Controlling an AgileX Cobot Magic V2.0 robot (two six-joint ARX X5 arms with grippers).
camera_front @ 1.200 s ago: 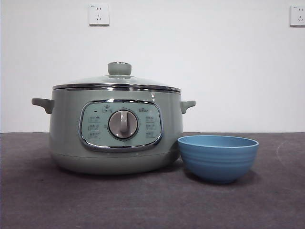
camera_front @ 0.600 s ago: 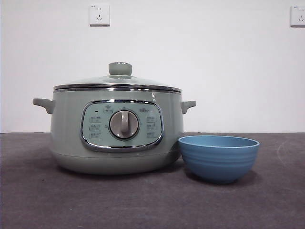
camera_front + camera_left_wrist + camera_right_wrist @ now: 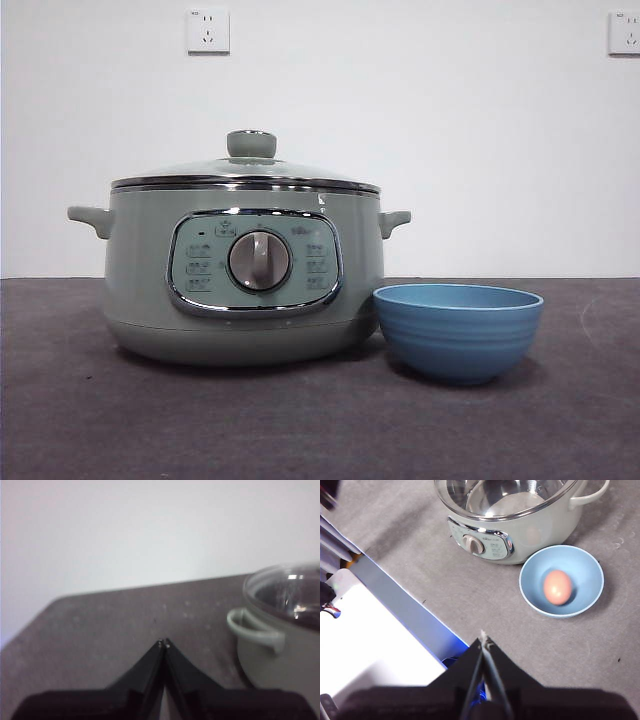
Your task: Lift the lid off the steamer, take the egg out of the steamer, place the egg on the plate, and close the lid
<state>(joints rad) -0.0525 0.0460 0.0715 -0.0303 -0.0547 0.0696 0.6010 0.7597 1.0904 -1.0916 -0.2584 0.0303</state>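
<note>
Egg (image 3: 557, 587) lies in plate (image 3: 459, 330), long axis 12-to-6; lid (image 3: 246, 170) sits level on steamer (image 3: 240, 275). Left end effector (image 3: 163, 642) and right end effector (image 3: 483, 639) both closed, empty.

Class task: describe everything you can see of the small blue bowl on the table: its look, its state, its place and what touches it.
The blue bowl is small and round, seemingly ceramic, with horizontal ribs outside and a paler rim. It stands upright on the grey table, close beside the steamer, near its control panel; whether they touch cannot be told. The right wrist view shows one brownish egg lying in it. No gripper touches it.
</note>
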